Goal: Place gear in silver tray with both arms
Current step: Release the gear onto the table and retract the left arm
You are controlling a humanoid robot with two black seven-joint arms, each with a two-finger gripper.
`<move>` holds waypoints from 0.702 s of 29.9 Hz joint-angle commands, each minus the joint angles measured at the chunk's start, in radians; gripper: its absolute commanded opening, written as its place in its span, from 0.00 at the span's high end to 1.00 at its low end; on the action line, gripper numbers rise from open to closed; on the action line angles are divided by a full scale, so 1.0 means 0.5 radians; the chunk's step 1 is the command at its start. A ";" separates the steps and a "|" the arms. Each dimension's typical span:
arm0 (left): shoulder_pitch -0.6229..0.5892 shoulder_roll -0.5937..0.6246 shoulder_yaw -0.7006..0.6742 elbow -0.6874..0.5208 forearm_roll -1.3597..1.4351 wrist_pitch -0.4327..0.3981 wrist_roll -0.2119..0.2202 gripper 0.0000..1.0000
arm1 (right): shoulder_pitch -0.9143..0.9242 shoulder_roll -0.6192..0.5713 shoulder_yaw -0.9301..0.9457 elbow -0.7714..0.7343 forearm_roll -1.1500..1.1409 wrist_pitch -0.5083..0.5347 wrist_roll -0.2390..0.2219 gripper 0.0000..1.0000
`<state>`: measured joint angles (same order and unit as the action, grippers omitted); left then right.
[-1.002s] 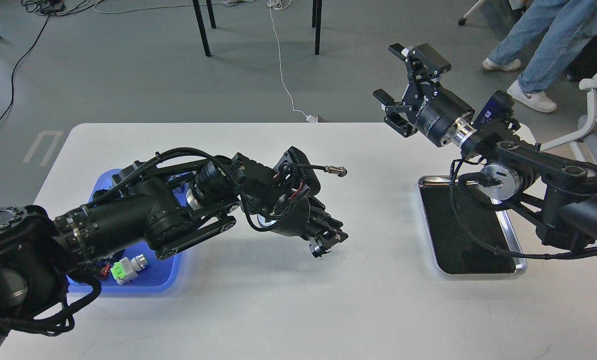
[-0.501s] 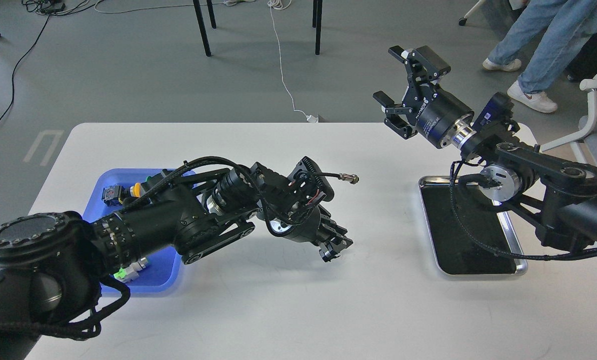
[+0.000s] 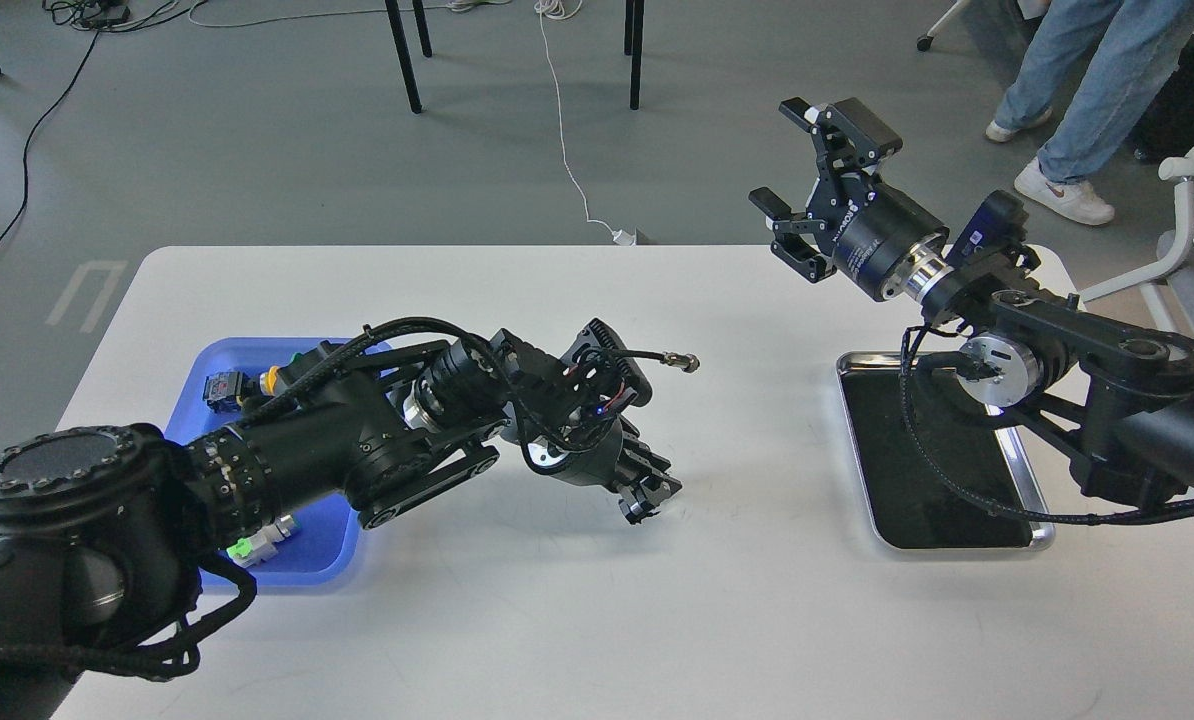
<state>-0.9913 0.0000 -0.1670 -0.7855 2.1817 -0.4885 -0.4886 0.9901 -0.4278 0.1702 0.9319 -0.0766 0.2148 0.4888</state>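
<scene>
The silver tray [image 3: 1039, 522] lies at the right of the white table, its black inside bare; my right arm's elbow hangs over it. My right gripper [image 3: 783, 165] is open and empty, held high above the table's far right edge, jaws facing left. My left gripper [image 3: 647, 497] points down just above the table's middle, well left of the tray. Its fingers are drawn together on a small dark part with a silvery rim, seemingly the gear [image 3: 635, 508], mostly hidden by the fingers.
A blue plastic tray [image 3: 322, 562] at the left holds several small parts, partly hidden under my left arm. A loose cable plug [image 3: 685, 361] sticks out from the left wrist. A person's legs [image 3: 1077, 90] and a white chair [image 3: 1192, 200] stand beyond the table's right.
My left arm stayed over the table's middle and lowered a little. The right gripper stayed open and nearly still. The person's foot shifted.
</scene>
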 commanded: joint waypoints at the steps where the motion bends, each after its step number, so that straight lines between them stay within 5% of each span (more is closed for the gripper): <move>1: 0.004 0.000 0.012 0.000 0.000 0.023 0.000 0.49 | -0.001 -0.013 -0.003 0.002 0.000 0.000 0.000 0.02; 7: 0.016 0.000 0.003 -0.030 0.000 0.142 0.000 0.22 | -0.008 -0.028 0.000 0.011 0.000 0.003 0.000 0.02; 17: -0.018 0.413 -0.037 -0.273 -0.178 0.176 0.000 0.05 | -0.060 -0.108 0.000 0.038 0.000 0.009 0.000 0.02; 21: 0.059 0.634 -0.227 -0.313 -0.549 0.329 0.000 0.03 | -0.096 -0.151 0.000 0.054 -0.003 0.015 0.000 0.02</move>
<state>-0.9945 0.2425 -0.2074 -0.9302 2.0392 -0.3769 -0.4887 0.9550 -0.4871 0.1699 0.9518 -0.0768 0.2195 0.4887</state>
